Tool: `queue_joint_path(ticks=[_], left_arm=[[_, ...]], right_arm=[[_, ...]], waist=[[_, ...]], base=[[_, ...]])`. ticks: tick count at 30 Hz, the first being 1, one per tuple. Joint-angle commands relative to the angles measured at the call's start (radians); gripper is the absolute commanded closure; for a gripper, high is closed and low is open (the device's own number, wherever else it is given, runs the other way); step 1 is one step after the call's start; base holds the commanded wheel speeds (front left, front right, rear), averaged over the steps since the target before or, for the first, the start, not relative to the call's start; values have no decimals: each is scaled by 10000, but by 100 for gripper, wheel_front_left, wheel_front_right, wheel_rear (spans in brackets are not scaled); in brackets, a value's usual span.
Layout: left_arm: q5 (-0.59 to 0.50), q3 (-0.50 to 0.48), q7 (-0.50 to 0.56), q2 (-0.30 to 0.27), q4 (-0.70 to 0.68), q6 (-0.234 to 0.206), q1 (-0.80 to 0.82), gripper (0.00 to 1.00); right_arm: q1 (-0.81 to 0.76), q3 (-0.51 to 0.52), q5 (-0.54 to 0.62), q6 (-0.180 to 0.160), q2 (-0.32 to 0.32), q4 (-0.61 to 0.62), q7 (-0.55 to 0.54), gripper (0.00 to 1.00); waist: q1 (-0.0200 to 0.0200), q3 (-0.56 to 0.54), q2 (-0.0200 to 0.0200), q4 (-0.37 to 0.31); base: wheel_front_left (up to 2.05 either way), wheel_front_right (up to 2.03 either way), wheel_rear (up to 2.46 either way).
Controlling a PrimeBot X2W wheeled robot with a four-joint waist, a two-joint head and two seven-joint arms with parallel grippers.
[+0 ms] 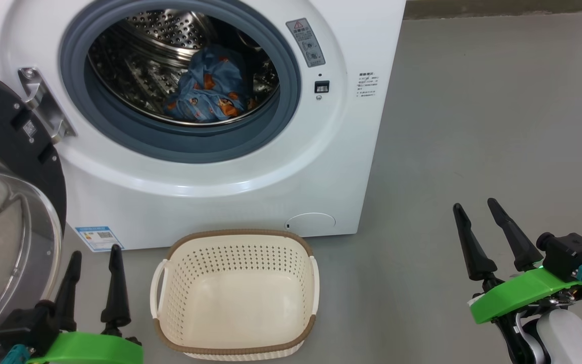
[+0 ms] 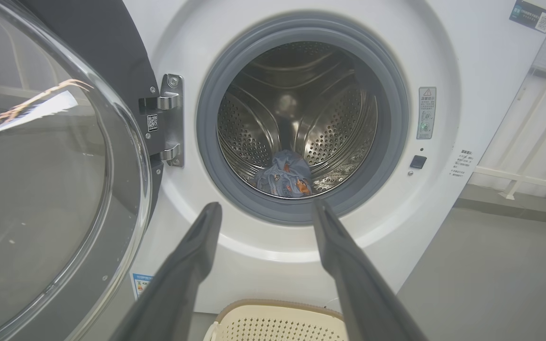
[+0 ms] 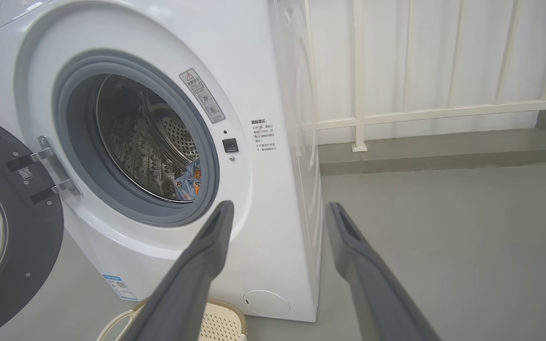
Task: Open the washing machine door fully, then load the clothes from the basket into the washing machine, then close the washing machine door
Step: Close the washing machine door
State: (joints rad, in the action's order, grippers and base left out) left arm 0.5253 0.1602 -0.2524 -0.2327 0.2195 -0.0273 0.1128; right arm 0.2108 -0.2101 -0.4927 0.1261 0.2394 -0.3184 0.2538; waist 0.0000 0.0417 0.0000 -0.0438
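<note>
The white washing machine stands ahead with its door swung wide to the left, its glass bowl facing me. Light-blue printed clothes lie bunched in the steel drum, also seen as clothes and clothes. On the floor before the machine, the cream basket holds nothing. My left gripper is open, low beside the basket's left handle and just right of the door. Off to the right over bare floor, my right gripper is open and holds nothing.
Grey floor spreads to the right of the machine. A white railing runs along the wall behind it. The door hinge sits at the opening's left, the latch socket at its right.
</note>
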Motion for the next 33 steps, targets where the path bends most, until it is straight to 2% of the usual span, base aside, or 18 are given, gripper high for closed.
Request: queue_joint_path(ticks=[1,10,19,33], left_arm=[[-56,-348,-93,-168,-151,21,209,0],[-106,-324,-93,-167,-95,4,231,0],[-129,-303,-93,-194,-42,-40,262,0],[-199,-205,-59,-179,22,-339,196,0]], right_arm=[[68,-142,-48,46,144,189,80,0],[61,-134,-55,46,140,177,80,0],[64,-119,-32,46,143,173,80,0],[-49,-306,-120,46,132,58,80,0]], waist=[[0,-1,0,1],[0,-16,0,38],[0,10,0,434],[0,-288,0,1734]], base=[[0,0,0],[0,0,0],[0,0,0],[0,0,0]])
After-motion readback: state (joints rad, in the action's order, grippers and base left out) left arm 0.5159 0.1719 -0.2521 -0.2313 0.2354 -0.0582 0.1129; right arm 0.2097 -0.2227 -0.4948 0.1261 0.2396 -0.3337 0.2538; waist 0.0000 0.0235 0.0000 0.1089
